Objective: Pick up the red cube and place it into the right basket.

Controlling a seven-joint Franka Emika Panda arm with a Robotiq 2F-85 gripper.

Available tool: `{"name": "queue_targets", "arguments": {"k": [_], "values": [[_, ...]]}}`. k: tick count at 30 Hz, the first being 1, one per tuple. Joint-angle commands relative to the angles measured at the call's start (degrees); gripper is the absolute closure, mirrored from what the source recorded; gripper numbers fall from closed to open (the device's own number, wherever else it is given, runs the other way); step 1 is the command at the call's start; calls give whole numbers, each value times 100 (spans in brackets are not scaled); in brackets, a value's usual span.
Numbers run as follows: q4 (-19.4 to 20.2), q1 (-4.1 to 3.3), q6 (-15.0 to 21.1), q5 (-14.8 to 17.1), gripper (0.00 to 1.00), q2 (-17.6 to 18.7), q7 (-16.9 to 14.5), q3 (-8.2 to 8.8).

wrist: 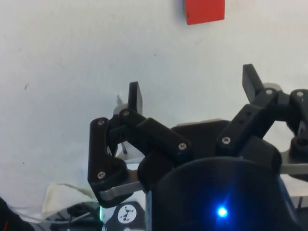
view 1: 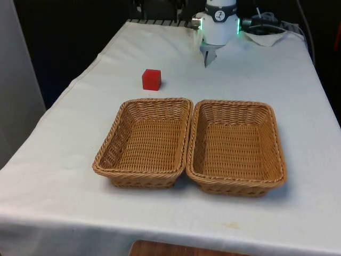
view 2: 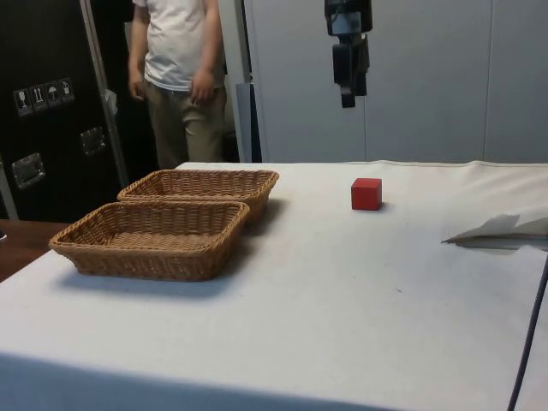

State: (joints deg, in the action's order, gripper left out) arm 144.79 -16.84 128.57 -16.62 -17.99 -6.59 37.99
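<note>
A white cloth (view 1: 64, 202) covers the desk, hanging over its near edge in the front view. Black curtains (view 1: 69, 32) stand behind the far end. In the side view, a dark cabinet (view 2: 47, 111) with metal latches stands beside pale grey wall panels (view 2: 428, 86), and a person (view 2: 180, 77) in a white shirt stands before them

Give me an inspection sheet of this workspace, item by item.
Surface: table under a white cloth.
Job's things: red cube on the cloth, apart from both baskets; left basket and right basket side by side, both empty.
Clutter: crumpled white paper near the robot's base.
Gripper: gripper open, raised above the table, holding nothing.
Cables: one cable at the table's edge.
Surroundings: a person stands behind the table.
</note>
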Motion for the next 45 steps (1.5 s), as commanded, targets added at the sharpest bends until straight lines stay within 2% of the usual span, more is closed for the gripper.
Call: {"name": "queue_targets", "arguments": {"k": [1,4,5,6,8,13,14,15,16,22,23,24,30,31,32,33,40,41,43,45], "values": [[109,57,189,-92,0,-52,-29,57],[206,74,332,-109,0,-69,-115,166],[178,29,292,-46,0,-17,-132,195],[246,86,395,-115,0,-86,-201,252],[269,86,430,-103,0,-97,-292,327],[332,40,539,-46,0,-52,-481,510],[281,46,413,-46,0,-63,-464,487],[378,23,619,-17,0,-11,-544,567],[407,11,676,-6,0,23,-567,584],[447,-23,894,132,0,229,-682,579],[447,11,888,92,0,246,-659,567],[441,-29,900,155,0,252,-682,567],[464,-69,1020,264,0,430,-728,567],[435,-23,917,178,0,367,-670,527],[476,-69,1054,286,0,464,-739,573],[487,-74,1094,309,0,504,-756,573],[481,-52,1409,745,0,963,-1261,688],[464,-23,1387,647,0,974,-1157,647],[464,-57,1513,968,0,1152,-1490,710],[458,-57,1536,1043,0,1203,-1558,710]]}}
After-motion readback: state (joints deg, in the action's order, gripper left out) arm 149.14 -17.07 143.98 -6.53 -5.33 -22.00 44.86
